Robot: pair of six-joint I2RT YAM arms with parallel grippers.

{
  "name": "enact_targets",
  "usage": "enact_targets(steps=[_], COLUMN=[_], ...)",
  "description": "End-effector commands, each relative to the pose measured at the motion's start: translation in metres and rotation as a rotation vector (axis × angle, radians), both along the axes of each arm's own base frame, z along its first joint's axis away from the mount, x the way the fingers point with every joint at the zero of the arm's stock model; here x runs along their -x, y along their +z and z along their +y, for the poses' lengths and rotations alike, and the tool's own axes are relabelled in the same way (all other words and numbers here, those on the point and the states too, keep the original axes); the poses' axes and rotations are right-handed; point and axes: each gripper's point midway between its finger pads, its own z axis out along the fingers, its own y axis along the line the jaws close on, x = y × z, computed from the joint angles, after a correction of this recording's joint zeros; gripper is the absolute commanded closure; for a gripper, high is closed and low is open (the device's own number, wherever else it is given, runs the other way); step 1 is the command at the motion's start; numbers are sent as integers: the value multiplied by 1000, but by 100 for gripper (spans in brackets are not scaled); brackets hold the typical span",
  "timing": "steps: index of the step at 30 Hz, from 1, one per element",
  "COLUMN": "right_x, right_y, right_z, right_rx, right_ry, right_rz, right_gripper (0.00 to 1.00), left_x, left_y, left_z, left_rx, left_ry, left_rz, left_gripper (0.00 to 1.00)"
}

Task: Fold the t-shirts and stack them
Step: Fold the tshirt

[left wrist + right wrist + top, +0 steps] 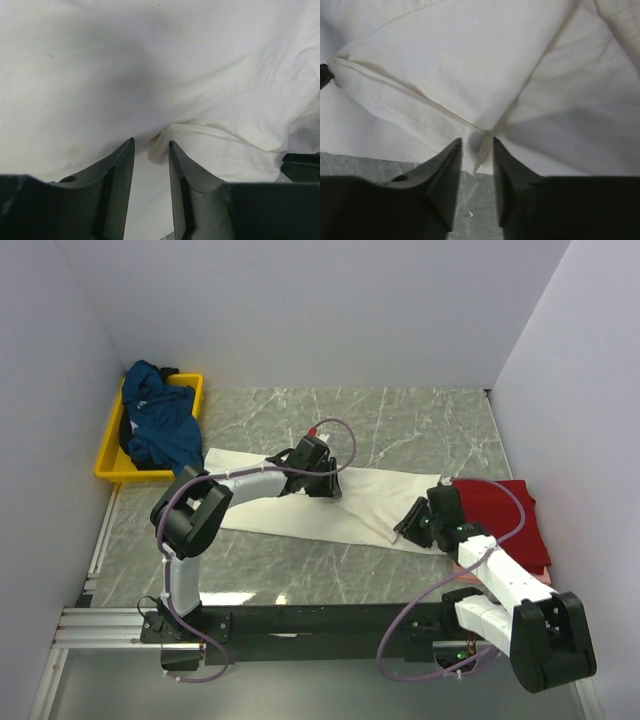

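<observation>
A cream-white t-shirt point(290, 508) lies folded into a long strip across the middle of the table. My left gripper point(325, 485) is over its middle, jaws partly open at the cloth point(150, 65), with creases running to the tips point(151, 142). My right gripper point(405, 530) is at the strip's near right corner, partly open at the cloth edge point(470, 50) just above the table point(477, 142). A red t-shirt point(510, 515) lies folded at the right, behind the right arm. A dark teal-blue t-shirt point(160, 425) is heaped in the tray. I cannot make out the pale pink shirt for certain.
A yellow tray point(196, 386) stands at the far left against the wall. White walls close in the left, back and right. The grey marble table point(420, 430) shows behind the strip and in the right wrist view point(475, 205). A black rail runs along the near edge.
</observation>
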Motion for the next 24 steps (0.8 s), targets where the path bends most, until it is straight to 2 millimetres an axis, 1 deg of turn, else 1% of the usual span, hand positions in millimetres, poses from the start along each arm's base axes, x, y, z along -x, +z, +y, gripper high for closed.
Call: enact_targets(steps=[1, 2, 3, 4, 5, 6, 7, 8, 9, 10, 11, 12, 13, 14, 15, 16, 17, 18, 19, 20, 21, 22, 23, 24], right_x=[-8, -5, -10, -11, -10, -15, -17, -21, -26, -29, -32, -35, -37, -38, -37, -36, -36, -31, -28, -28, -19, -16, -15, -7], right_y=[31, 34, 49, 56, 60, 73, 77, 82, 87, 88, 91, 89, 88, 88, 78, 73, 70, 56, 50, 46, 31, 25, 20, 8], right_z=[-3, -5, -6, -7, -8, -7, -6, -5, -2, 1, 7, 11, 15, 21, 25, 28, 32, 33, 34, 35, 34, 34, 33, 30], right_rx=[17, 24, 24, 26, 30, 26, 22, 18, 9, -1, -20, -25, -29, -35, -40, -44, -53, -59, -63, -72, -72, -71, -68, -58], right_ry=[-3, -7, -12, -16, -19, -17, -17, -12, -9, -2, 17, 21, 27, 41, 46, 52, 58, 59, 63, 66, 67, 67, 68, 67], right_rz=[-81, -75, -119, -134, -134, -170, -179, -193, -198, -196, -199, -186, -183, -191, -162, -151, -152, -115, -105, -108, -72, -62, -56, -28], right_gripper=[54, 51, 47, 46, 46, 46, 46, 47, 47, 47, 48, 49, 49, 50, 51, 51, 52, 52, 52, 52, 52, 52, 52, 52], left_x=[-10, -11, -10, -11, -12, -12, -13, -14, -14, -16, -14, -15, -14, -14, -12, -11, -9, -6, -1, 3, 6, 15, 19, 22], left_y=[35, 40, 44, 56, 62, 67, 77, 82, 87, 88, 98, 95, 102, 100, 89, 88, 81, 69, 55, 48, 43, 27, 19, 14], left_z=[6, 9, 12, 14, 17, 17, 14, 11, 7, 2, -10, -17, -28, -35, -42, -48, -52, -55, -54, -56, -60, -56, -55, -56], left_rx=[-27, -33, -42, -34, -34, -31, -12, 2, 21, 37, 83, 101, 127, 135, 130, 135, 134, 135, 129, 137, 161, 149, 145, 151], left_ry=[15, 23, 26, 34, 40, 41, 34, 29, 25, 17, -16, -27, -49, -63, -75, -88, -93, -98, -101, -105, -106, -107, -105, -100], left_rz=[-83, -94, -98, -122, -132, -139, -149, -154, -156, -149, -143, -127, -134, -126, -102, -99, -88, -57, -29, -14, -2, 28, 41, 47], left_gripper=[60, 59, 58, 57, 56, 56, 56, 56, 57, 59, 65, 67, 71, 76, 85, 87, 92, 95, 97, 99, 99, 99, 99, 99])
